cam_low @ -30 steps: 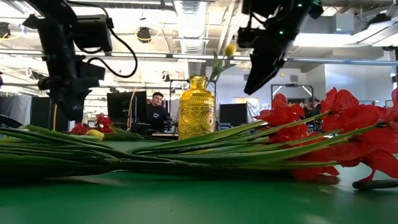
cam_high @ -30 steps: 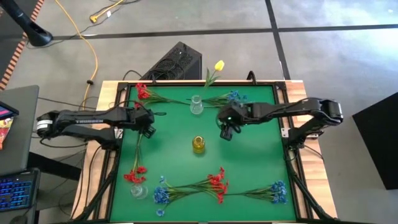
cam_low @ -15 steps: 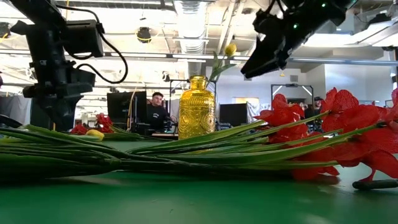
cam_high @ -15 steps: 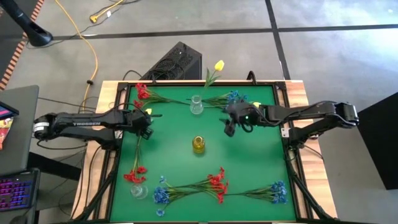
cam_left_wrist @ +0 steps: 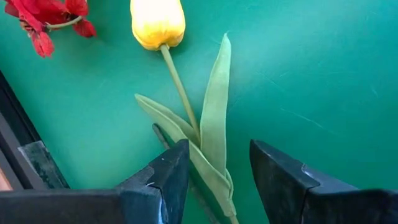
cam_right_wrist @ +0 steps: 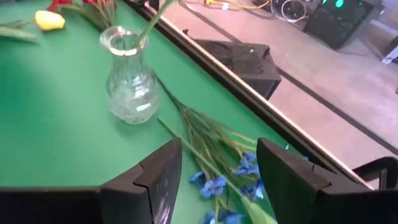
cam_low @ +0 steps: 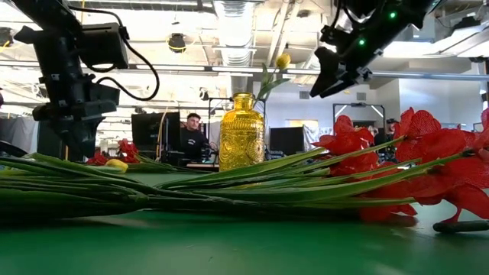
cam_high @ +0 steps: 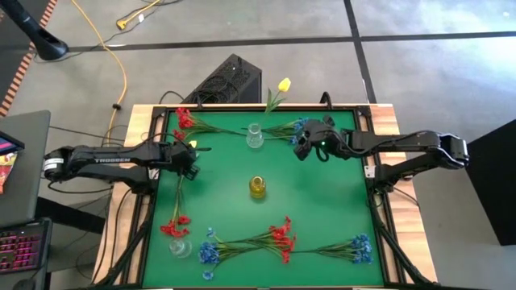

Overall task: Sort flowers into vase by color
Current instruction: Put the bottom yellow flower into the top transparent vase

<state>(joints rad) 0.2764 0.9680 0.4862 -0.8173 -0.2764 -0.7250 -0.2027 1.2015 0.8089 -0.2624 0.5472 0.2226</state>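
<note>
A yellow tulip (cam_high: 192,145) lies flat on the green mat near the left edge. My left gripper (cam_high: 187,163) hovers over it, open, its fingers on either side of the tulip's stem and leaves (cam_left_wrist: 208,149), with the head (cam_left_wrist: 157,22) ahead. My right gripper (cam_high: 302,149) is open above the mat near a blue spray (cam_high: 301,126) by the far edge, and faces the clear vase (cam_right_wrist: 129,87). That vase (cam_high: 255,135) holds a yellow tulip (cam_high: 284,84). A yellow vase (cam_high: 257,187) stands mid-table. A clear vase (cam_high: 179,246) near the left corner is empty, beside a red spray (cam_high: 173,228).
A red spray (cam_high: 187,120) lies at the far left. Along the near edge lie a blue spray (cam_high: 209,253), a red spray (cam_high: 281,237) and another blue spray (cam_high: 358,246). A black frame (cam_high: 369,173) borders the mat. Bare mat lies between the yellow vase and the right edge.
My right gripper has moved from beside the yellow vase toward the table's far edge and the blue spray, rising and tipping more level. My left gripper has sunk a little toward the yellow tulip. No flower has moved.
</note>
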